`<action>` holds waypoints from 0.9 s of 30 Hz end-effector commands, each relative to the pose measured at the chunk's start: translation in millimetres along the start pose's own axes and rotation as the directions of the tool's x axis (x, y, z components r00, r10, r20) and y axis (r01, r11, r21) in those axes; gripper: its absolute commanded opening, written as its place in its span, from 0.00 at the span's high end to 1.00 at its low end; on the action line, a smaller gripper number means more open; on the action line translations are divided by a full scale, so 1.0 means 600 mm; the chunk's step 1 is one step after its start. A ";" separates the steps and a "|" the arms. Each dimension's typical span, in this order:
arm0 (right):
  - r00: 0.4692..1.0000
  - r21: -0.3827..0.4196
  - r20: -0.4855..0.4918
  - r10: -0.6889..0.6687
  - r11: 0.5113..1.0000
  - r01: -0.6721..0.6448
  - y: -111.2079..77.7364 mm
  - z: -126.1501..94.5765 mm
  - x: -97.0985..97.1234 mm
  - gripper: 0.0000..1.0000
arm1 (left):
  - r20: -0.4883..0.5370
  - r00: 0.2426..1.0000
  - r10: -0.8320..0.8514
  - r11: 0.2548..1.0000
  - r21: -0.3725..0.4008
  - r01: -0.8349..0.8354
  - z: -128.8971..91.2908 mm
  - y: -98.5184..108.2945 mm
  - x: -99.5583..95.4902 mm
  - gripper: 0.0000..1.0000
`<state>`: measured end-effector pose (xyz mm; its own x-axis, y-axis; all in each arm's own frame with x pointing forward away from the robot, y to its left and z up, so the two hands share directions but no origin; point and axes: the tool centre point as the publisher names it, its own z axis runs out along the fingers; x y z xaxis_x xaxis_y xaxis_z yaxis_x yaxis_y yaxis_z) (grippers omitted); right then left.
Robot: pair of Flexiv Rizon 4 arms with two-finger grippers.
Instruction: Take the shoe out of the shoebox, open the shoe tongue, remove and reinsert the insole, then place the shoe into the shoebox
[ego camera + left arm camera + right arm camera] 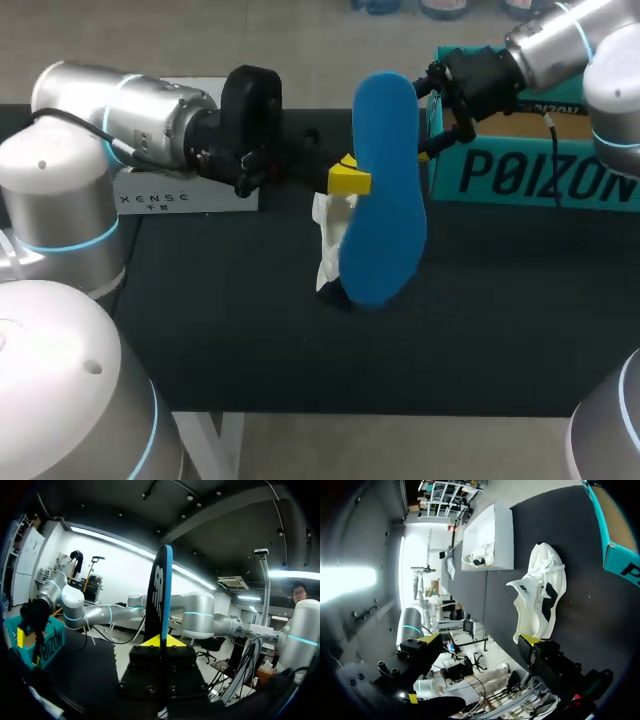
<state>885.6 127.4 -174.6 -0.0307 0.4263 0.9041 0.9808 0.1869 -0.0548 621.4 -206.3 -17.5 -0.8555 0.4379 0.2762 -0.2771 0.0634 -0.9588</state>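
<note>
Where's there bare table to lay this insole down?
Bare: the table between the shoe and its near edge, and in front of the shoebox. Crowded: the far side, with the white box and shoebox.

Left arm (110,120): silver-white rounded casings, cyan light rings at joints, black cable at wrist; right arm (560,40) same finish, thin black cable hanging; left gripper (347,180), right gripper (479,641): black blocks, visible screws, yellow tips.

Head cam overhead, 2 wrist cams close; head+R share shoe (327,255).
</note>
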 end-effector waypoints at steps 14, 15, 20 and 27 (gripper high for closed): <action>0.924 -0.263 -0.382 -0.008 0.960 -0.101 -0.039 -0.056 0.035 0.00 | 0.093 0.921 0.379 0.901 -0.262 -0.345 -0.059 -0.021 -0.030 1.00; 0.930 -0.261 -0.368 -0.009 0.961 -0.095 -0.041 -0.055 0.039 0.00 | 0.093 0.921 0.379 0.901 -0.262 -0.345 -0.059 -0.021 -0.030 1.00; 0.935 -0.275 -0.354 -0.014 0.957 -0.090 -0.046 -0.063 0.051 0.00 | 0.093 0.921 0.379 0.901 -0.262 -0.345 -0.059 -0.021 -0.030 1.00; 0.940 -0.284 -0.340 -0.018 0.955 -0.085 -0.052 -0.073 0.064 0.00 | 0.079 0.822 0.564 0.803 -0.282 -0.524 -0.064 -0.034 -0.057 1.00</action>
<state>867.1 100.4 -123.0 0.0177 0.0913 0.9957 0.9973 -0.0721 -0.0112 669.8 -185.0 -8.7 -0.9187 0.3217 -0.2291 0.2752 0.1054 -0.9556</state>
